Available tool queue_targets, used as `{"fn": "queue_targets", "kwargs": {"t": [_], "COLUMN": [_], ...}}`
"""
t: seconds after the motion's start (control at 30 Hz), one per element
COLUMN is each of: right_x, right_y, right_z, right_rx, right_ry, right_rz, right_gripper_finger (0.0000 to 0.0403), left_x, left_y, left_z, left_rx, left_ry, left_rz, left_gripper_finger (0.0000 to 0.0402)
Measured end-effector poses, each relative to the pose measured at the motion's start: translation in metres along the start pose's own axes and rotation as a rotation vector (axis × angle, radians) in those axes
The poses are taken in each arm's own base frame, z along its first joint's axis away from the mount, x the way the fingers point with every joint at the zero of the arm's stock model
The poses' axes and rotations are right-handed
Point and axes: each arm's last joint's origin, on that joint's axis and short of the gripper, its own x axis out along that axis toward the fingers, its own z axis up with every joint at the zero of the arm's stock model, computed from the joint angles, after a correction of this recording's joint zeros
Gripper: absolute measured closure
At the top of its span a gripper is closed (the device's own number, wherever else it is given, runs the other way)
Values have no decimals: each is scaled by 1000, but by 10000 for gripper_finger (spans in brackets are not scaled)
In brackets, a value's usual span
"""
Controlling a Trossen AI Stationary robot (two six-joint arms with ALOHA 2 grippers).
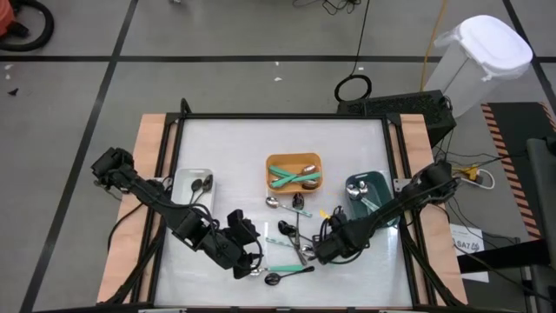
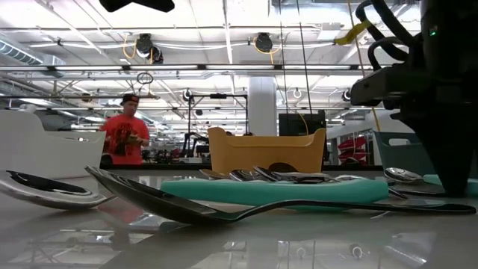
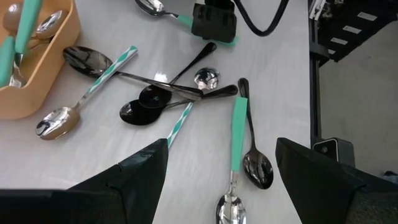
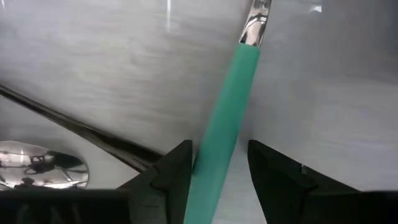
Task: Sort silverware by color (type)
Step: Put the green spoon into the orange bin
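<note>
Several spoons lie loose mid-table (image 1: pixel 295 233): silver heads with teal or striped handles, and some all black. My right gripper (image 1: pixel 320 254) is low over the table and open, with the teal handle (image 4: pixel 221 137) of one spoon between its fingers. My left gripper (image 3: pixel 224 186) is open and hovers near the table's near edge (image 1: pixel 248 255). Ahead of it lie a teal-handled spoon (image 3: pixel 238 130) and a black spoon (image 3: pixel 255 163), both flat on the table. My right gripper (image 4: pixel 217 171) straddles the teal handle (image 4: pixel 214 158) of a spoon lying flat on the table, coming from above with the fingers across the handle. One finger (image 4: pixel 177 171) sits at the handle's edge, and a narrow gap shows beside the other (image 4: pixel 273 171). Whether either touches, I cannot tell.
The orange bin (image 1: pixel 294 172) holds teal-handled spoons, the white bin (image 1: pixel 193 184) holds black ones, and the dark teal bin (image 1: pixel 369 193) holds silver ones. Crossed black and striped spoons (image 3: pixel 168 96) lie between the grippers. A person in red (image 2: pixel 127 138) stands far behind the table.
</note>
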Motion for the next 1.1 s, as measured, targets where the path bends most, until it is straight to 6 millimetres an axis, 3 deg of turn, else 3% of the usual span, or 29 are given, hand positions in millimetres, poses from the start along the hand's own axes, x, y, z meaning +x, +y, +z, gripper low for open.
{"fn": "queue_targets", "kwargs": {"t": [0.13, 0.37, 0.7, 1.1], "right_x": [4, 4, -7, -46], "right_y": [1, 2, -2, -2], "right_z": [-1, -1, -4, -6], "right_rx": [-10, 4, 5, -76], "right_ry": [-3, -22, -33, 48], "right_rz": [3, 16, 73, 276], "right_gripper_finger": [266, 340, 340, 340], "left_x": [0, 0, 1, 1], "left_y": [0, 0, 1, 2], "left_z": [0, 0, 1, 1], "left_rx": [4, 3, -1, 30], "left_ry": [0, -5, -10, -7], "left_rz": [0, 6, 13, 18], "left_gripper_finger": [106, 106, 106, 106]}}
